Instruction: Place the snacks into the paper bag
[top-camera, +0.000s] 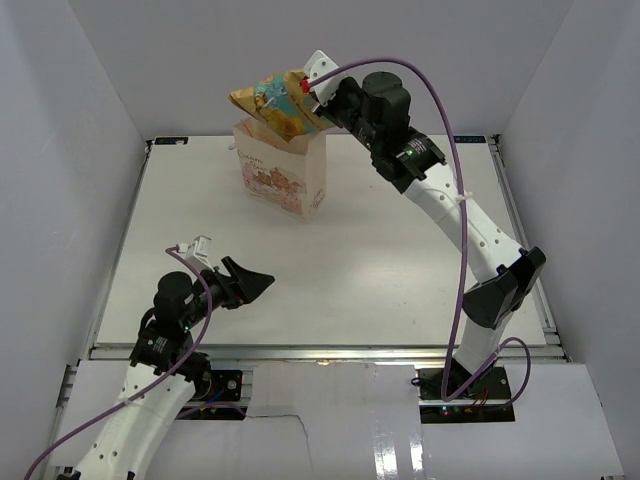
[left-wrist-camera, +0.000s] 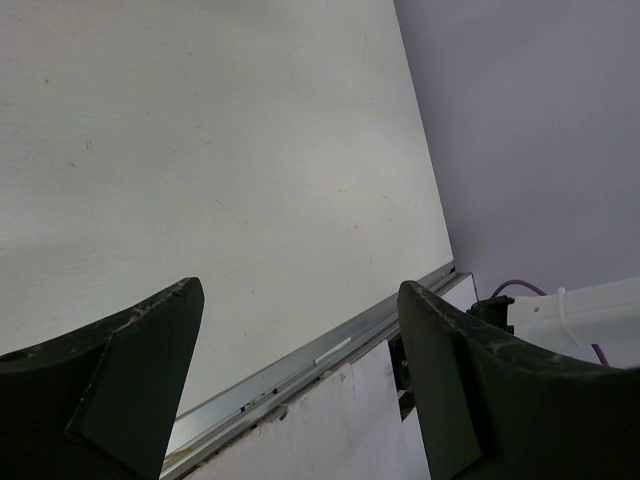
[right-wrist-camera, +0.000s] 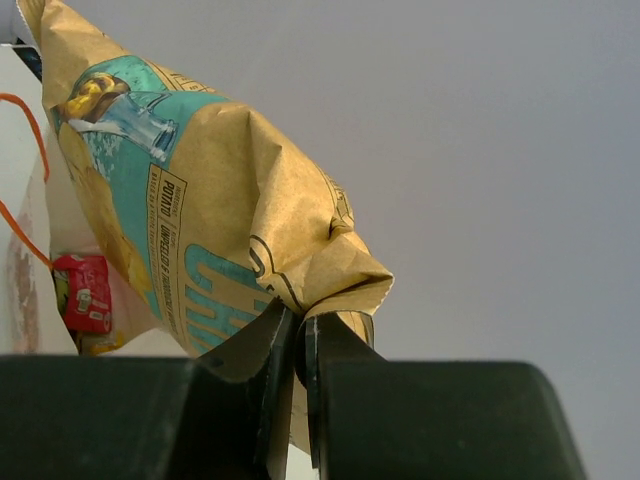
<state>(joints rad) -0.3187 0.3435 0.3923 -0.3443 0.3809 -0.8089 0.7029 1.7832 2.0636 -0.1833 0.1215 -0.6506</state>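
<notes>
Right tool (top-camera: 308, 97): jaws nearly closed, pinching a crumpled corner of the crisp bag (top-camera: 272, 102). In the right wrist view, the right tool (right-wrist-camera: 300, 335) has both fingers pressed on the yellow foil fold.

Crisp bag: yellow with teal print (right-wrist-camera: 200, 230). It is off the counter, tilted, and hangs from the right tool directly over the paper bag. Its lower edge meets the paper bag's open top, but I cannot tell whether it dips inside.

Paper bag (top-camera: 285, 175): cream with a brownish picture on its side. It stands upright on the far part of the counter (top-camera: 380, 260), left of centre.

Orange cord (right-wrist-camera: 30, 130): a thin handle loop at the left edge of the right wrist view, just beside the crisp bag.

Red packet (right-wrist-camera: 82, 292): small, seen low at the left under the crisp bag. It appears to lie within the paper bag's mouth, though this is not certain.

Left tool (top-camera: 256, 280): jaws spread wide and holding nothing. It is held well above the near left part of the counter, well apart from the paper bag.

Left wrist view: the left tool (left-wrist-camera: 300, 290) has its two dark fingers far apart, with bare counter (left-wrist-camera: 200, 150) between them.
</notes>
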